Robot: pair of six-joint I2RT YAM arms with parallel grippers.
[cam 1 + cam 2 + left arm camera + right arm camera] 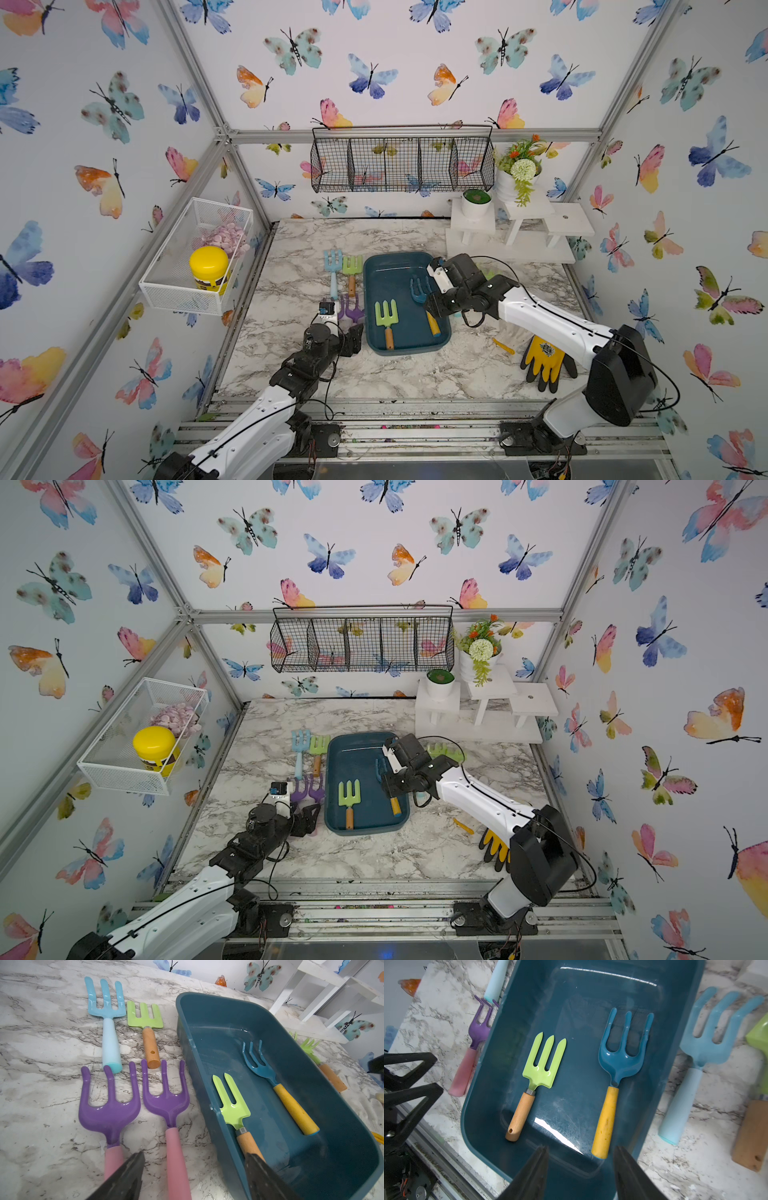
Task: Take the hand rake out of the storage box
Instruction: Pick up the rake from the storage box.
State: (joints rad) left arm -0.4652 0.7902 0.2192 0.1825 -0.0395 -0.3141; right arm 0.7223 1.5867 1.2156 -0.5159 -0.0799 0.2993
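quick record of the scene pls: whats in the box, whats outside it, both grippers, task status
storage box: teal tray on marble table
in box: blue hand rake, yellow handle; green fork, wooden handle; side by side, apart
outside box, left arm's side: two purple rakes, light blue fork, small green fork
left gripper: open, empty, by the purple rakes' pink handles
right gripper: open, empty, over the box beside the rake's handle end
status: rake lies in box, not yet gripped
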